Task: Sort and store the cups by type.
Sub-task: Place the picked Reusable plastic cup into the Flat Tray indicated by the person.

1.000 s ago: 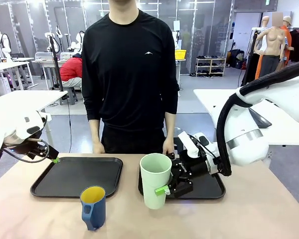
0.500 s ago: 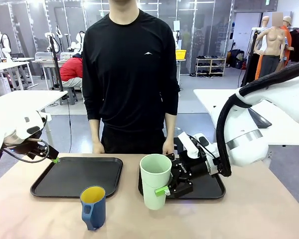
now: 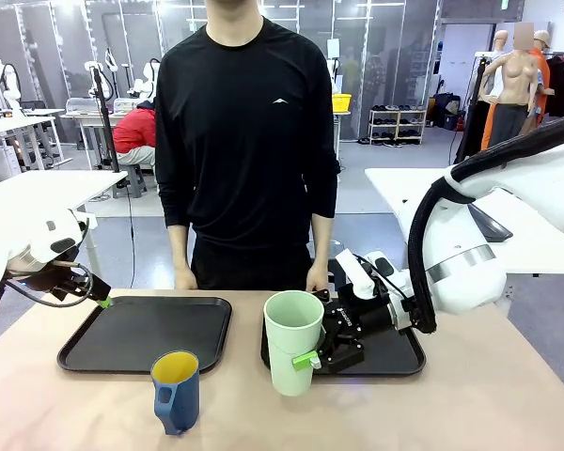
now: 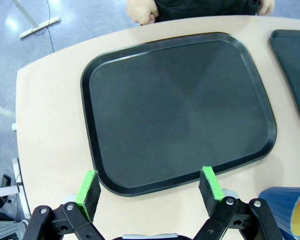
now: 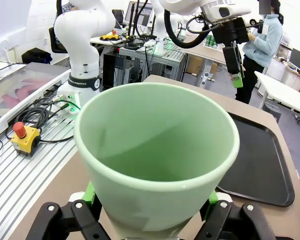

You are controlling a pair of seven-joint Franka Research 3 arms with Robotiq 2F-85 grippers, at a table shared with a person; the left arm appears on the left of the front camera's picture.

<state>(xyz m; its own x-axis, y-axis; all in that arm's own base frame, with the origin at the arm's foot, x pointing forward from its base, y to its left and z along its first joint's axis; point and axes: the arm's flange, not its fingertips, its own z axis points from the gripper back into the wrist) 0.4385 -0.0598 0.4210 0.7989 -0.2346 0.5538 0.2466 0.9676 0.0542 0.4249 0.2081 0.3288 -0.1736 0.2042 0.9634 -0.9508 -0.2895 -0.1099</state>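
Gripping the mint-green tumbler (image 3: 293, 340) in the right tool (image 3: 305, 357), with the left tool (image 4: 149, 184) wide open, empty; next, probably lifting onto the right tray (image 3: 404, 366).

Beyond the far edge of the tan worktop (image 3: 508, 404) lies a wide hall with a smooth grey floor (image 3: 352, 160). White tables (image 3: 38, 186) stand off the worktop's left and right sides. Dark-framed glass partitions (image 3: 376, 47) line the back and reflect strip lights. A low metal shelf (image 3: 398, 124) of shoes stands before them, near a yellow crate (image 3: 340, 101). The light is bright and even.
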